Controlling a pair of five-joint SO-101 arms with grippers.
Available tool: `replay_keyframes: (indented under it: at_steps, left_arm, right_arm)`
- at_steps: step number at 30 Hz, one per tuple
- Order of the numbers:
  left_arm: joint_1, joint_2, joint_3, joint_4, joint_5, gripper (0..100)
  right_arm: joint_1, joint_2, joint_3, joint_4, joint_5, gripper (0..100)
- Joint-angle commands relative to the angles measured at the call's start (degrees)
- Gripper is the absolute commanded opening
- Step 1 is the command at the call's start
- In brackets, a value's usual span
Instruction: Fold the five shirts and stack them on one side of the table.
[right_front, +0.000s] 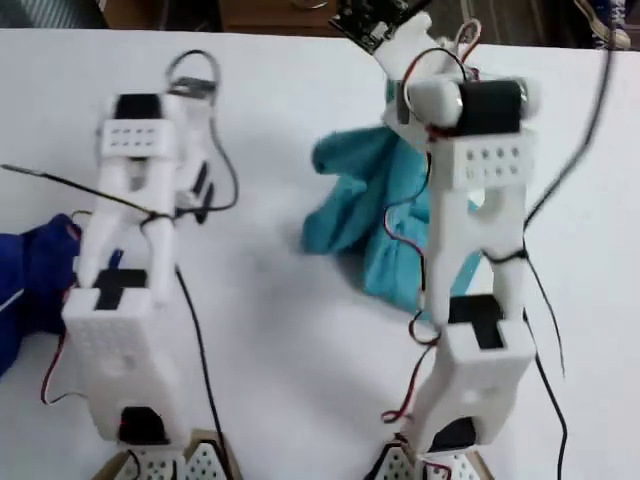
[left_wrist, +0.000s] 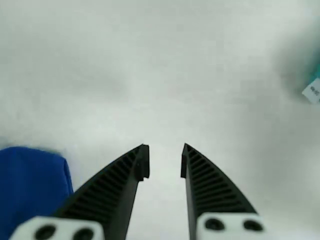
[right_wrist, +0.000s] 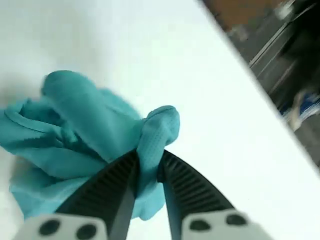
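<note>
White desk (right_front: 290, 340), two arms side by side. The left arm stands on the high view's left, next to a dark blue shirt (right_front: 30, 275) that lies bunched at the desk's left edge. Left end effector (left_wrist: 164, 160): fingers apart with a narrow gap, nothing between them, pointing down at bare desk surface (left_wrist: 150, 75). In the left wrist view the blue shirt (left_wrist: 30, 180) lies just beside one black ribbed finger (left_wrist: 117, 185); whether they touch, cannot tell. A small white label (left_wrist: 312, 92) on a strip of teal sits at that view's far edge. The right arm stands on the high view's right, its upper links reaching over a teal shirt (right_front: 350, 200). This shirt is crumpled in a loose heap on the desk's middle-right area, well apart from the blue one, and partly hidden behind the arm. Right end effector (right_wrist: 148, 162): clamped on a fold of the teal shirt (right_wrist: 85, 120), with a puckered knob of cloth poking out past the fingertips. The rest of the garment trails away in rumpled folds onto the desk (right_wrist: 125, 40). Red and black cables (right_front: 200, 340) run along both arms.
</note>
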Motion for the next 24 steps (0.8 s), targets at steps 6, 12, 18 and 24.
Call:
replay_keyframes:
  at_steps: [6,12,18,24]
  left_arm:
    - [8.5,-1.0,2.7,-0.4,-8.6,14]
    - [11.5,5.7,5.5,-4.9,-9.2,14]
    - [17.0,11.9,5.1,-6.4,-9.4,14]
    - [22.9,12.3,4.5,-6.4,-20.6,14]
  right_arm:
    - [6.0,8.6,-0.1,0.0,-0.2,2.0]
    - [12.2,9.7,-4.7,0.0,-0.2,2.0]
    - [15.3,9.7,-5.1,0.0,-0.2,2.0]
    - [16.0,9.7,-4.9,0.0,-0.2,2.0]
